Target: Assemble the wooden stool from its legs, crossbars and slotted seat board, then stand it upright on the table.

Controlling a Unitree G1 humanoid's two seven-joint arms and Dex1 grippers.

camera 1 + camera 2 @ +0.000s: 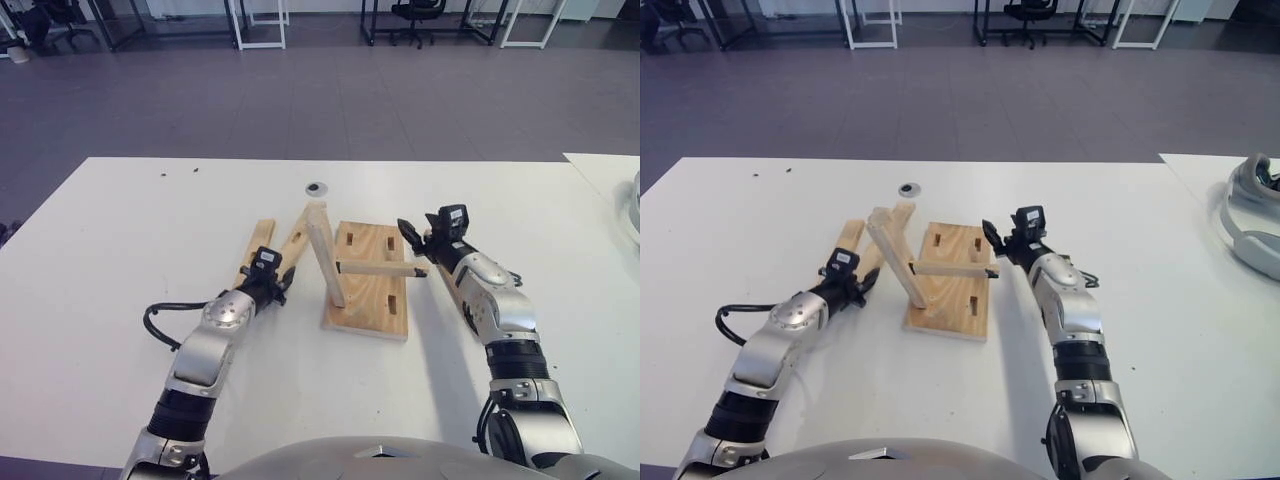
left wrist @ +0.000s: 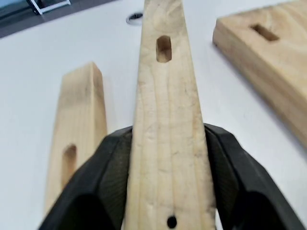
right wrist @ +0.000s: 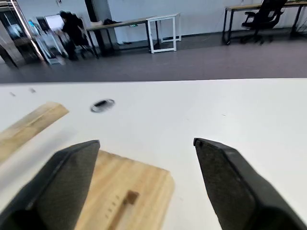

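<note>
The slotted seat board [image 1: 372, 296] lies flat on the white table [image 1: 120, 250]. One leg [image 1: 326, 255] stands tilted in it, with a crossbar [image 1: 378, 268] sticking out sideways toward my right arm. Two more legs lie left of the board: the outer leg [image 1: 258, 243] is free. My left gripper [image 1: 272, 280] is shut on the near end of the inner leg [image 2: 165, 110], with a black finger on each side. My right gripper [image 1: 413, 245] is open just above the board's right edge by the crossbar's free end, nothing between its fingers [image 3: 62, 187].
A round cable hole [image 1: 317, 188] sits in the table behind the legs. A white headset-like object [image 1: 1255, 215] lies on the neighbouring table at far right. A black cable [image 1: 160, 325] loops beside my left forearm. Bare tabletop stretches to both sides.
</note>
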